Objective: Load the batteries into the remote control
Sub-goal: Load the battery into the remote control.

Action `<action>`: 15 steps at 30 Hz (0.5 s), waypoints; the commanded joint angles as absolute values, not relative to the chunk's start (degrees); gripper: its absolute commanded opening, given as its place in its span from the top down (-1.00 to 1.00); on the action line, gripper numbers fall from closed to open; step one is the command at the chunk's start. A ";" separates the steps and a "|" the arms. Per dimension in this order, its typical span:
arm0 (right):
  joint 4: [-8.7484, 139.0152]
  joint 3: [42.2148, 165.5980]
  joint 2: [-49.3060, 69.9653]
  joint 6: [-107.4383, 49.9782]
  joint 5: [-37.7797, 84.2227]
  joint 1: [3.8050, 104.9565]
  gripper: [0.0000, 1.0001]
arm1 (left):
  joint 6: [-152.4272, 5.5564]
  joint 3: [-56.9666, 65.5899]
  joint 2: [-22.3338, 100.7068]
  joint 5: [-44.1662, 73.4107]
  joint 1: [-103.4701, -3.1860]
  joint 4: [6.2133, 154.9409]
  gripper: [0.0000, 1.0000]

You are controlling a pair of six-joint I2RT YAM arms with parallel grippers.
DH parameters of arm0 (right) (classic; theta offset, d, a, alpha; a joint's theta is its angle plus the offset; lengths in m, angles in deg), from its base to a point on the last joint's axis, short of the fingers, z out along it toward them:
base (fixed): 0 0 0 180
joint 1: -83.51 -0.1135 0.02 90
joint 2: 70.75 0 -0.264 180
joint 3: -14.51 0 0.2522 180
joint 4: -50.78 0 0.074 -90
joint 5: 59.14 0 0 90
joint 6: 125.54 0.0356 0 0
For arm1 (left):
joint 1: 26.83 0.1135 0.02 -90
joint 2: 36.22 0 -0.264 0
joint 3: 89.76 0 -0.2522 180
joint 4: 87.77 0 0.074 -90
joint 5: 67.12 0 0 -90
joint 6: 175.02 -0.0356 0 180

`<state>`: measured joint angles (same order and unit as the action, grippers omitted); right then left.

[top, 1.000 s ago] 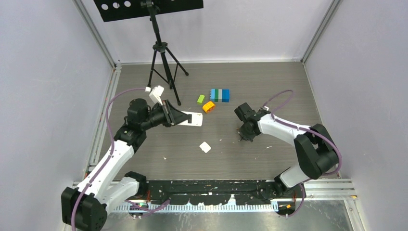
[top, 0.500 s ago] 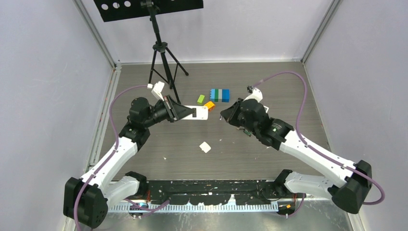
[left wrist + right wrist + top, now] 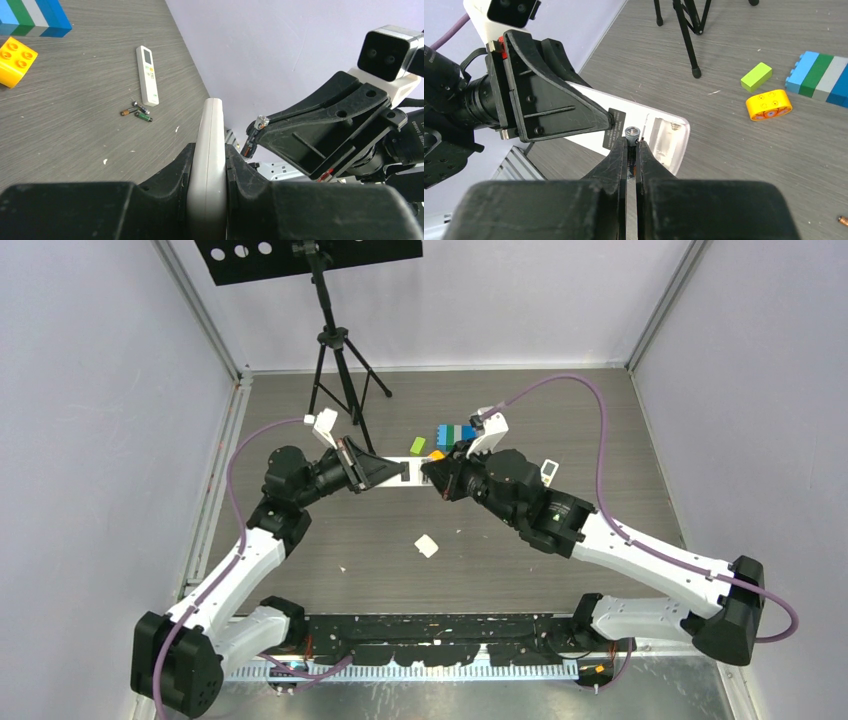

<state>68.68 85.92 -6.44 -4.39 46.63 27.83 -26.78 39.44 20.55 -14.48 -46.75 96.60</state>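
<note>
My left gripper [image 3: 209,155] is shut on the edge of a white remote [image 3: 412,473] and holds it above the table. The remote's back faces up, and its open battery bay [image 3: 665,134] shows in the right wrist view. My right gripper [image 3: 632,142] is shut on a slim dark battery [image 3: 632,133], whose metal end sticks out just beside the bay. In the top view the right gripper [image 3: 432,472] meets the remote's far end. Loose batteries [image 3: 136,112] lie on the table next to a second small white remote [image 3: 147,75].
A black tripod [image 3: 340,370] stands at the back left. A lime block [image 3: 417,445], an orange block [image 3: 768,104] and a blue-green-grey block row [image 3: 457,433] lie behind the remote. A small white piece [image 3: 427,545] lies on the table nearer the arms.
My right arm has swung up and left from the loose batteries to the held remote, carrying a battery. My left gripper has shifted the remote a little right and back.
</note>
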 commanded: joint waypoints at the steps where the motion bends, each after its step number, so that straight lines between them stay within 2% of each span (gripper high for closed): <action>1: 63.25 89.54 -4.89 -11.14 50.58 26.49 0.99 | -22.93 40.31 18.80 -15.79 -46.87 103.70 1.00; 7: 61.40 89.92 -4.31 -13.50 54.36 26.47 0.99 | -18.76 41.71 19.65 -14.44 -46.87 110.10 1.00; 15: 62.01 90.76 -3.43 -14.36 53.14 26.47 0.93 | -14.79 42.62 21.11 -14.87 -46.82 115.45 1.00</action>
